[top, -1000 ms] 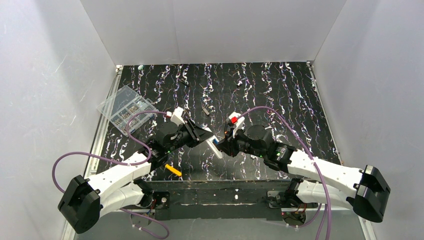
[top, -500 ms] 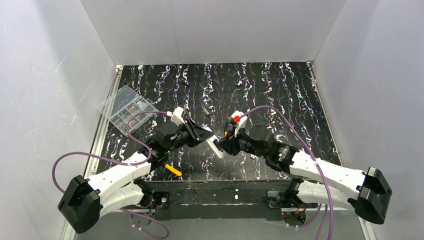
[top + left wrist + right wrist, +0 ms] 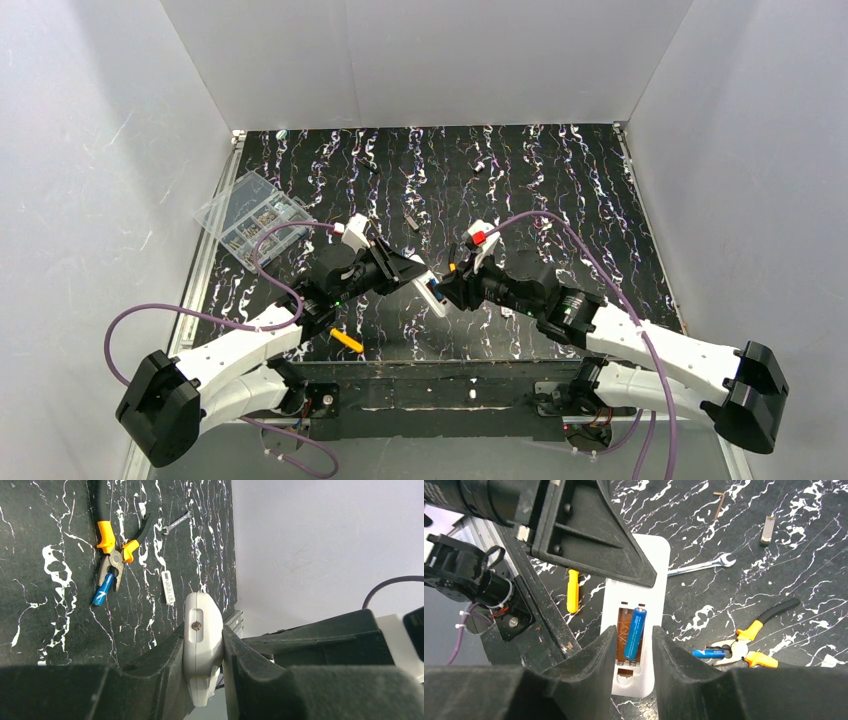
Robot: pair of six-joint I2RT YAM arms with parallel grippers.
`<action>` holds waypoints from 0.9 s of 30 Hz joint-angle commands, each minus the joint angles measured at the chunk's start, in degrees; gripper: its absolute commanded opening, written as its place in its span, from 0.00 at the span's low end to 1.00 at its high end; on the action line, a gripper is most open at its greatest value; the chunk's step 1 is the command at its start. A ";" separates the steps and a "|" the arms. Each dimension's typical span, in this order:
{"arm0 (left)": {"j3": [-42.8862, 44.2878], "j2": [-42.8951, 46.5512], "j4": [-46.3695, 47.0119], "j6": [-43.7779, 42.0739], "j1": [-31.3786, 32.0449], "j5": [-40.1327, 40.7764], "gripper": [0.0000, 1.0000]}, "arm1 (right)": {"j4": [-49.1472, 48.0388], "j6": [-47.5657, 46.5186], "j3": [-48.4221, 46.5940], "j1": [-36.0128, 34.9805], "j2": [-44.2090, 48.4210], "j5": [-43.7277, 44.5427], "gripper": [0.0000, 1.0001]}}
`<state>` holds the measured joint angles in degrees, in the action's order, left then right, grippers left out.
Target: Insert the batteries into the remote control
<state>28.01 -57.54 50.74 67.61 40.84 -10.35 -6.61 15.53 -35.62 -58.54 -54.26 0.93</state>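
The top camera sits high behind both arm bases and looks steeply down over the whole black white-veined table (image 3: 560, 190). The left wrist camera looks close past the left gripper (image 3: 202, 632), across the table toward a white wall. The right wrist camera looks past the right gripper (image 3: 634, 630), down toward the near edge. Both wrist views share the white rectangular plastic remote control (image 3: 202, 645), orange-handled pliers (image 3: 746, 652), a small blue cylindrical battery (image 3: 708, 653) and a slim silver spanner (image 3: 699, 566).

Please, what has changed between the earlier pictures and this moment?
Only the right arm moved. Its wrist and elbow shifted slightly to the right, while the right gripper stayed at the remote control. Nothing was visibly taken or let go. The left gripper kept its hold on the remote control, and the clear compartment box did not move.
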 commanded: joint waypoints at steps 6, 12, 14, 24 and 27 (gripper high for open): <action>0.58 1.38 2.05 -0.13 0.18 -3.49 0.00 | 3.72 -7.45 -6.09 -0.38 4.28 1.78 0.57; 0.99 1.38 3.54 -0.66 0.13 -8.06 0.00 | 11.05 -19.46 -7.23 -0.26 6.99 -2.70 0.62; 0.90 1.19 5.31 -1.04 0.12 -10.12 0.00 | 12.41 -22.59 -7.43 -0.26 8.37 -4.51 0.62; 2.25 0.43 7.18 -3.39 0.16 -14.96 0.00 | 5.49 -24.65 -3.47 -0.26 11.51 -9.63 0.62; 2.30 0.19 7.08 -3.54 0.12 -14.73 0.00 | 2.52 -20.77 -3.24 -0.26 10.08 -8.84 0.62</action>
<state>27.92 -57.56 54.22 65.30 40.84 -22.63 2.66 -8.38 -39.42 -58.59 -43.09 -7.55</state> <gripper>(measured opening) 0.255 0.620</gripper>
